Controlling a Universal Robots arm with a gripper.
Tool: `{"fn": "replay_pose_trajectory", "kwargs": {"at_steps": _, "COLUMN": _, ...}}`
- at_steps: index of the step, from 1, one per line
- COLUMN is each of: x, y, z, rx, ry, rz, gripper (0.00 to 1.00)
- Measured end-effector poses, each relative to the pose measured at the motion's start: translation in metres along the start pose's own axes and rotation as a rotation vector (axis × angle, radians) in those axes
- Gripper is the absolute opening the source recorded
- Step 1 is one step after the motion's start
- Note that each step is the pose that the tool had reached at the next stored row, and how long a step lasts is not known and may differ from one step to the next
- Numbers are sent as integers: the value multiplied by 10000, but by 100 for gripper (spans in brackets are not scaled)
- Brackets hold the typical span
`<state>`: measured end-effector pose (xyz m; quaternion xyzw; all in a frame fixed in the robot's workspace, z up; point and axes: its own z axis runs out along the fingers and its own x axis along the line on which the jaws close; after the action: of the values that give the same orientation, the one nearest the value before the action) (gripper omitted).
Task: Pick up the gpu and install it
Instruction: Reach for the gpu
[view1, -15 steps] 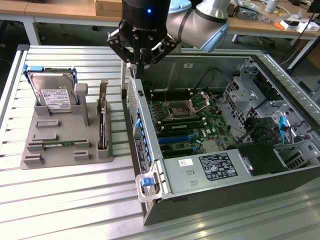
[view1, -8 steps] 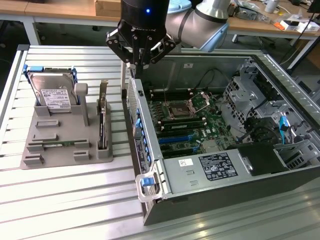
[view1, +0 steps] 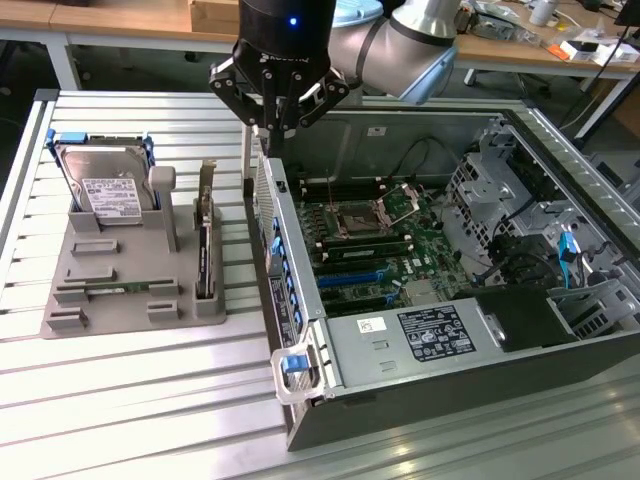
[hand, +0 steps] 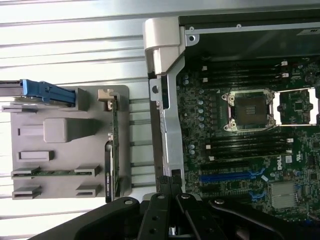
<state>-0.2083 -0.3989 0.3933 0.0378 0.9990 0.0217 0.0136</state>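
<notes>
The gpu is a thin dark card with a silver bracket at its far end. It stands on edge in a slot of the grey holder on the exterior view's left. In the wrist view the gpu sits at the holder's edge nearest the case. My gripper hangs above the open computer case's near side wall, to the right of the gpu and apart from it. Its fingers are shut with nothing between them. In the wrist view the gripper is over that case wall.
The open computer case lies on the slatted metal table, its motherboard and blue expansion slots exposed. The holder also carries a silver hard drive and a green memory stick. A cluttered wooden bench runs behind.
</notes>
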Motion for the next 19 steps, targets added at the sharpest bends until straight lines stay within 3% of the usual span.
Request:
{"fn": "replay_pose_trajectory", "kwargs": {"at_steps": 6, "x": 20, "y": -1, "z": -1, "rx": 0, "ry": 0, "rz": 1, "gripper": 11}}
{"fn": "replay_pose_trajectory", "kwargs": {"at_steps": 19, "x": 231, "y": -17, "z": -7, "rx": 0, "ry": 0, "rz": 0, "gripper": 11}}
